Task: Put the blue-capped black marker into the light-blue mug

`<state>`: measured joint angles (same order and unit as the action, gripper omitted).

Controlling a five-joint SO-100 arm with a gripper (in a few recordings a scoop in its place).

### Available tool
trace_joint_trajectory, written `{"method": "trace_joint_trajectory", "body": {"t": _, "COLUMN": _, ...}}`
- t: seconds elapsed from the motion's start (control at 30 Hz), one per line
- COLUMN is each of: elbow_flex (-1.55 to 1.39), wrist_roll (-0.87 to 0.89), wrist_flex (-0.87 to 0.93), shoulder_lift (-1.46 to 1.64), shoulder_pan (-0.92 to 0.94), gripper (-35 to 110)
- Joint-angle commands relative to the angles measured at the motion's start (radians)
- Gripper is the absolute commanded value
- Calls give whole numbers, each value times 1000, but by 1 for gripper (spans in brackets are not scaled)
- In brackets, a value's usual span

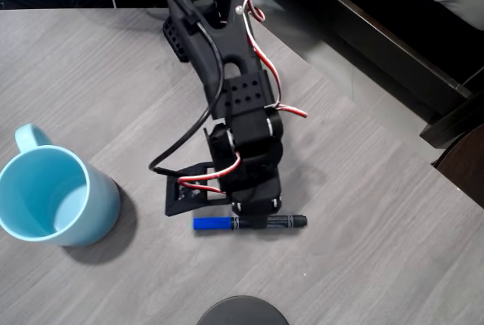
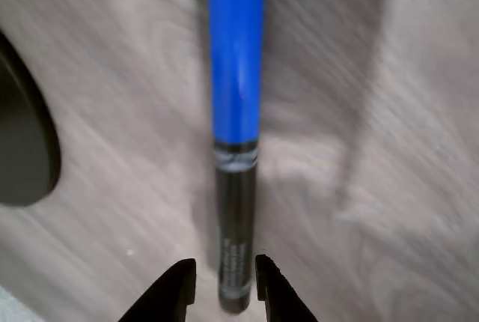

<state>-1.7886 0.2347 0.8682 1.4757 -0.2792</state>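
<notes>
The claw (image 2: 221,288) has its two fingers apart, one on each side of the marker (image 2: 236,142), near the barrel's end; whether they touch it I cannot tell. The one marker lies flat on the table (image 1: 363,264), its long axis running straight ahead of the claw in the wrist view, blue cap farthest. The one mug (image 1: 53,196) stands upright, well apart, on the cap's side.

Grey wood-grain table (image 1: 363,212) w/ marker (image 1: 249,223) (lying flat), light-blue mug (image 1: 53,196).
</notes>
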Motion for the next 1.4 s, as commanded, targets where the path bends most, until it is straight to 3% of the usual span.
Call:
{"method": "trace_joint_trajectory", "body": {"t": 0.0, "elbow_flex": 35, "wrist_roll": 6, "wrist_flex": -9, "shoulder_lift": -21, "shoulder_pan": 15, "gripper": 17}}
{"method": "trace_joint_trajectory", "body": {"t": 0.43, "elbow_flex": 38, "wrist_roll": -6, "wrist_flex": -66, "shoulder_lift": -115, "shoulder_pan": 20, "gripper": 17}}
{"method": "trace_joint_trajectory", "body": {"t": 0.5, "elbow_flex": 38, "wrist_roll": -15, "wrist_flex": -81, "shoulder_lift": -137, "shoulder_pan": 20, "gripper": 13}}
{"method": "trace_joint_trajectory", "body": {"t": 0.57, "elbow_flex": 40, "wrist_roll": -20, "wrist_flex": -95, "shoulder_lift": -158, "shoulder_pan": 20, "gripper": 0}}
{"method": "trace_joint_trajectory", "body": {"t": 0.77, "elbow_flex": 40, "wrist_roll": -11, "wrist_flex": -118, "shoulder_lift": -176, "shoulder_pan": 32, "gripper": 0}}
{"method": "trace_joint_trajectory", "body": {"t": 1.37, "elbow_flex": 43, "wrist_roll": -9, "wrist_flex": -21, "shoulder_lift": 305, "shoulder_pan": 129, "gripper": 0}}
